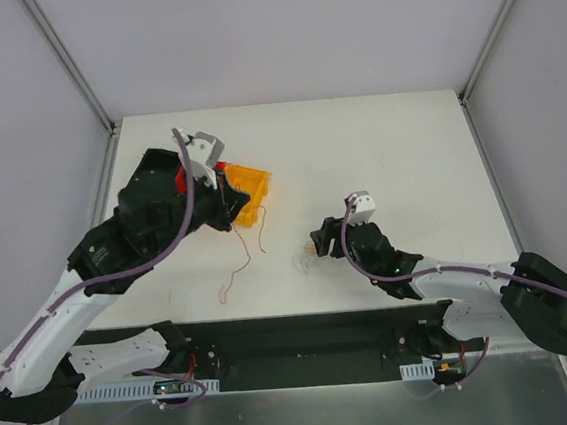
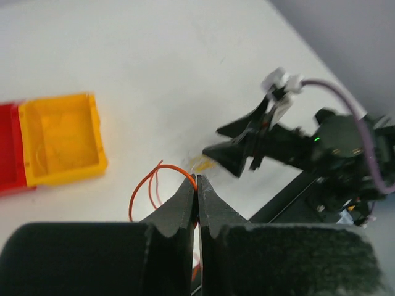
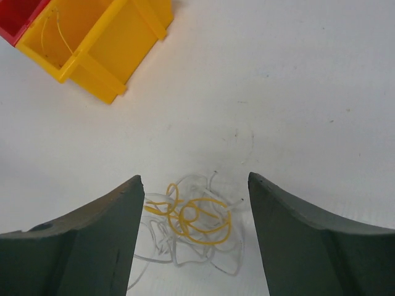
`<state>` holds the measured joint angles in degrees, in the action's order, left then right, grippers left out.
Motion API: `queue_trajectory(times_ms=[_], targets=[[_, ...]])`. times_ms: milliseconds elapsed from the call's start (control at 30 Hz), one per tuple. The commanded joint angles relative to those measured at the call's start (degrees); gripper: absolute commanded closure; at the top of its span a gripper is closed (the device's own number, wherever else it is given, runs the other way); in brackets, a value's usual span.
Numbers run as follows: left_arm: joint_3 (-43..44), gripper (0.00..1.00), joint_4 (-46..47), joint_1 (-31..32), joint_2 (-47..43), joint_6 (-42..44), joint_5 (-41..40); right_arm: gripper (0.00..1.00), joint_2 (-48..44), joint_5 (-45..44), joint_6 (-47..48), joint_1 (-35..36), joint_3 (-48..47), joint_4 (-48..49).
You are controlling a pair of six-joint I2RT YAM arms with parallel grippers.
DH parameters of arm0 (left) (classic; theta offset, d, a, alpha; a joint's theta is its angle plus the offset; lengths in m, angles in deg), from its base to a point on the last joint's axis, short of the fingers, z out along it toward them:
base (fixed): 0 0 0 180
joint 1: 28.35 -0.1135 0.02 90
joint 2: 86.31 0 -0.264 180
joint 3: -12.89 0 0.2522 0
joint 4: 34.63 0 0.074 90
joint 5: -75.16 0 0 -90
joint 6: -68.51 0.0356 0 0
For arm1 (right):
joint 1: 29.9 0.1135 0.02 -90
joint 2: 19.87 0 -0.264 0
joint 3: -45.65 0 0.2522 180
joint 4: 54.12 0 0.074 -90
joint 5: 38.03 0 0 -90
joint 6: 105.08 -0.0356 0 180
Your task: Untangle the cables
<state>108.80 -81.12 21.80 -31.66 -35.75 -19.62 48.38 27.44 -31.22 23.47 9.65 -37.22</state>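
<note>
While the left tool [image 2: 197, 184] clamps an orange cable [image 2: 132, 200], the tangle [image 3: 188, 223] lies between the right tool's [image 3: 194, 177] parted fingers [image 3: 105, 216].

The white surface [image 1: 377, 143] carries an orange bin [image 1: 253, 187] toward its far left corner, with a sliver of a red bin [image 1: 221, 166] showing just behind it. The left arm reaches over both bins, and its end effector [image 1: 234, 217] sits at the orange bin's near side. A thin orange-red wire [image 1: 243, 254] trails from there in a loose curve toward the near edge. Around the middle of the surface, the right end effector [image 1: 317, 244] points at a small whitish tangle [image 1: 298, 261] lying just beside it.
</note>
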Motion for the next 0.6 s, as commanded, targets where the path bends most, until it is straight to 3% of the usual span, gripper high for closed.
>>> queue_trajectory(times_ms=[0,267,567], targets=[[-10.66,1.0,0.03,-0.32,-5.69,-4.62,-6.12,0.29,-1.45,2.21,3.92,-0.19,2.55,6.35],[-27.99,1.0,1.35,-0.4,-8.86,-11.75,-9.63,0.28,-0.13,4.05,4.36,-0.19,1.76,6.7],[-34.78,1.0,1.97,-0.58,-4.65,-12.37,-10.69,0.28,1.45,6.25,4.98,-0.19,1.32,8.19]])
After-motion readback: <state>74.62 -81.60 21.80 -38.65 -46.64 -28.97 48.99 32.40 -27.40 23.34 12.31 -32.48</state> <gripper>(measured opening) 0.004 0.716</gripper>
